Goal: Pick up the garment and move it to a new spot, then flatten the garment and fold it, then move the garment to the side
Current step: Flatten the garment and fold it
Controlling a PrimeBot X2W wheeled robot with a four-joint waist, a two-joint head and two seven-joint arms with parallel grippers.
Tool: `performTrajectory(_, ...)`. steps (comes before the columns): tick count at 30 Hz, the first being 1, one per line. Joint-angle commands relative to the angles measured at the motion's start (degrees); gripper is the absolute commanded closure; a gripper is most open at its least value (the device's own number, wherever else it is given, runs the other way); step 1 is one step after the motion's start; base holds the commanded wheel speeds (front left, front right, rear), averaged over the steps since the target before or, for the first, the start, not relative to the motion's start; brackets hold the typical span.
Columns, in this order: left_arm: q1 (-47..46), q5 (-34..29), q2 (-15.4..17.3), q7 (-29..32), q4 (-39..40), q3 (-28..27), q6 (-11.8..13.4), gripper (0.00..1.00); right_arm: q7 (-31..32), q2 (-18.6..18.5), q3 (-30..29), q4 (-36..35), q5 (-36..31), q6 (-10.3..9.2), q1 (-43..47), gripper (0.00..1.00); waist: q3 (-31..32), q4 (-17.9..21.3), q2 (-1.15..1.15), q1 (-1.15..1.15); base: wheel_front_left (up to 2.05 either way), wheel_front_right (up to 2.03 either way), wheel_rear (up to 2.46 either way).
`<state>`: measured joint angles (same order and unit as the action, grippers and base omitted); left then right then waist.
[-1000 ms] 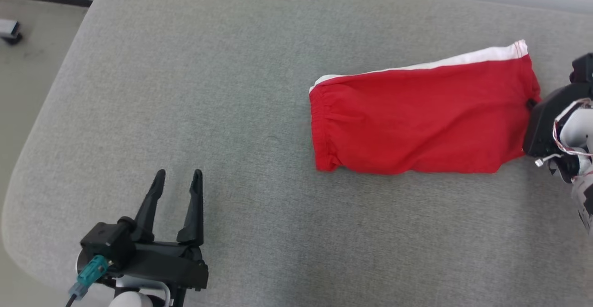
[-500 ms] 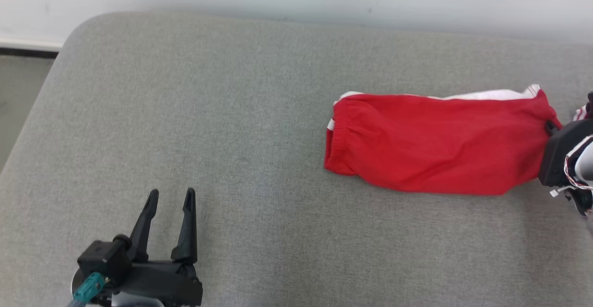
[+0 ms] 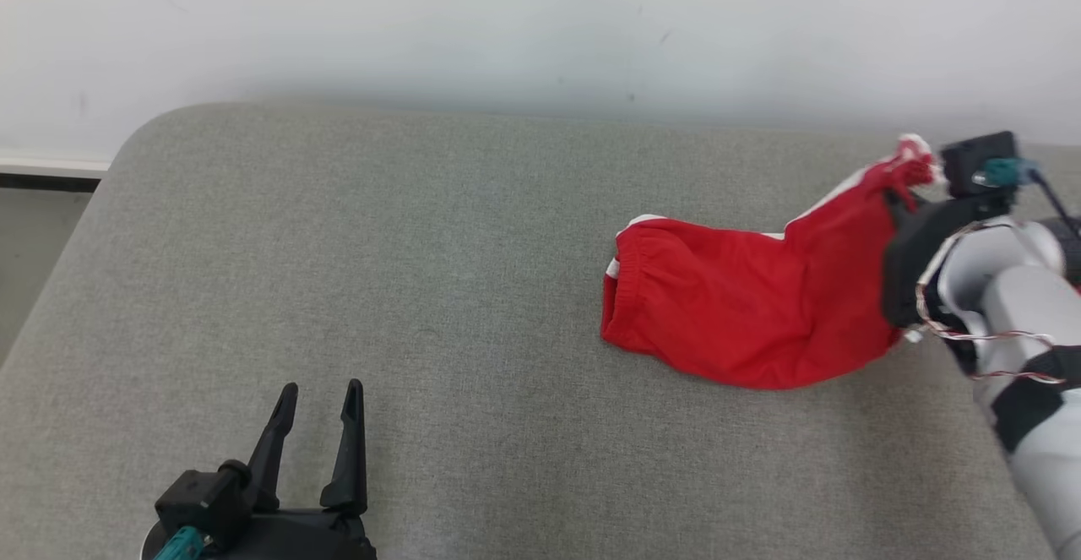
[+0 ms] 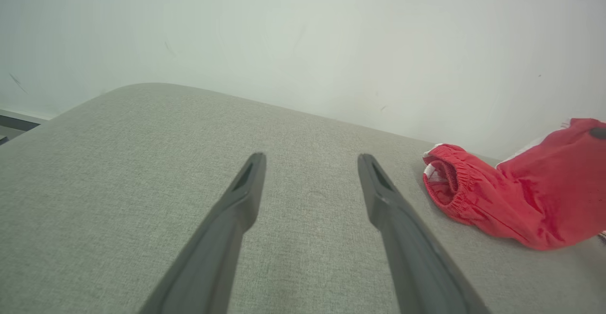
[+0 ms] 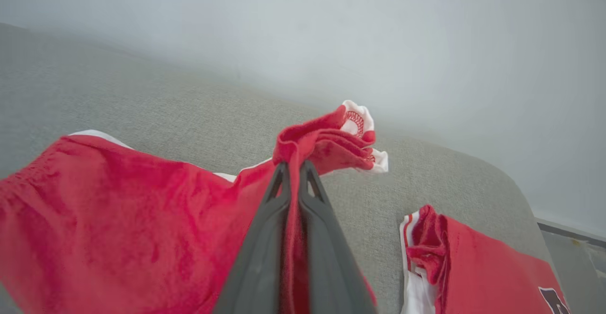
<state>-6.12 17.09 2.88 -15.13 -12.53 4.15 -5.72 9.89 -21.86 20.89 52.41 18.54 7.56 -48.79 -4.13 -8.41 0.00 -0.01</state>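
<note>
Reaching in, the right gripper (image 5: 294,168) clamps the raised hem of the red shorts (image 3: 743,323); the rest trails from it across the grey cushion (image 3: 422,247). The left gripper (image 3: 319,395) gapes empty.

red garment (image 3: 743,323) with white trim lies folded on grey cushion (image 3: 380,290), one end lifted.

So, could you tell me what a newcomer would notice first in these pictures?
The bright red garment with white trim stands out on the grey cushion, right of centre in the head view. Its right end is bunched and raised in the shut right gripper, while the left gripper sits open at the lower left, apart from it. A second red garment lies at the right wrist view's lower right.
</note>
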Motion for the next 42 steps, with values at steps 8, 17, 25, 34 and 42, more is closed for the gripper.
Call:
performTrajectory(8,-0.2,-0.09,0.03,0.04,-0.15,0.85,-0.23,0.0,6.4,6.21,2.68,-4.33,-1.09,-0.18,1.57,1.0,0.3,-1.3,0.0,0.01,0.0,0.0,0.0)
performTrajectory(17,-1.64,-1.61,0.04,0.04,-0.95,1.58,-0.8,0.0,8.87,12.45,4.02,-0.38,-0.89,-0.18,1.01,1.0,0.23,-4.23,0.0,0.01,0.0,0.0,0.0)
performTrajectory(25,-2.46,-2.67,0.02,0.04,-1.55,2.01,-0.74,0.0,4.61,16.33,3.33,3.39,1.34,-0.18,-0.66,0.0,-0.02,-5.18,0.0,0.01,0.0,0.0,0.0)
performTrajectory(34,-0.19,-4.55,0.76,0.03,-1.2,0.0,-0.49,0.0,-0.79,13.95,2.71,1.41,7.26,-0.18,-0.96,0.0,1.39,-2.21,0.0,0.01,0.0,0.0,0.0)
performTrajectory(42,0.31,-4.84,0.8,0.04,-1.17,-0.12,-0.87,0.0,-6.14,8.42,1.0,5.48,2.78,-0.17,3.42,1.0,1.25,-1.09,0.0,0.01,0.0,0.0,0.0)
